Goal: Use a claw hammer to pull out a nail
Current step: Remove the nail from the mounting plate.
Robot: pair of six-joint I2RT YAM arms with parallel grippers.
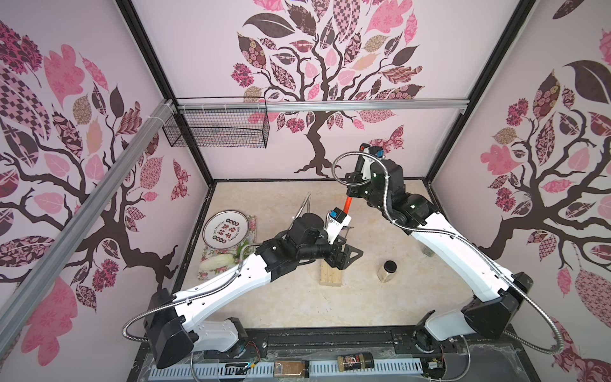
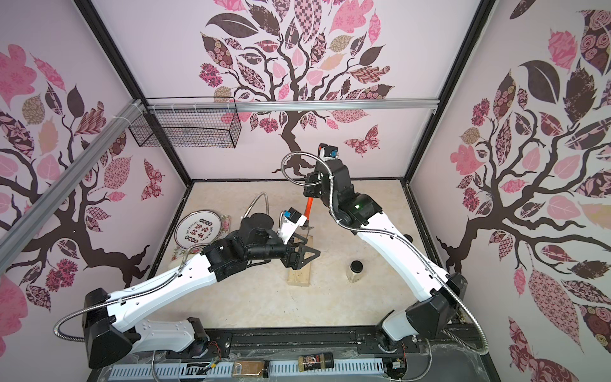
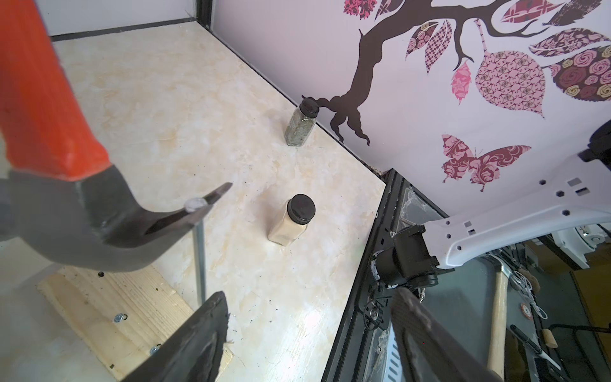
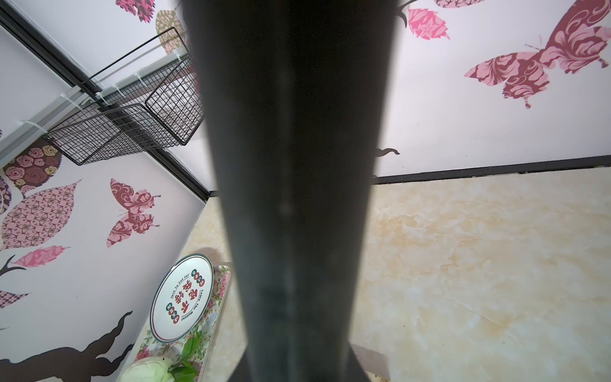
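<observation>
My right gripper (image 1: 355,189) is shut on the black handle (image 4: 297,198) of the claw hammer, which fills the middle of the right wrist view. Its orange neck (image 1: 348,204) slopes down to the steel head (image 3: 82,225) above the pale wooden block (image 1: 330,274). A long nail (image 3: 199,258) sits with its head in the claw slot. Its shaft hangs straight down, and I cannot tell whether its lower end is in the wood. My left gripper (image 3: 307,334) is open and empty beside the nail, with one finger (image 3: 198,340) over the block's edge.
Two more fasteners (image 3: 119,318) stick out of the block. A jar of pale powder (image 1: 387,271) stands right of the block, and a herb jar (image 3: 301,124) stands by the right wall. A plate (image 1: 225,230) and a cabbage (image 1: 215,263) lie on a floral tray at the left. A wire basket (image 1: 215,127) hangs on the wall.
</observation>
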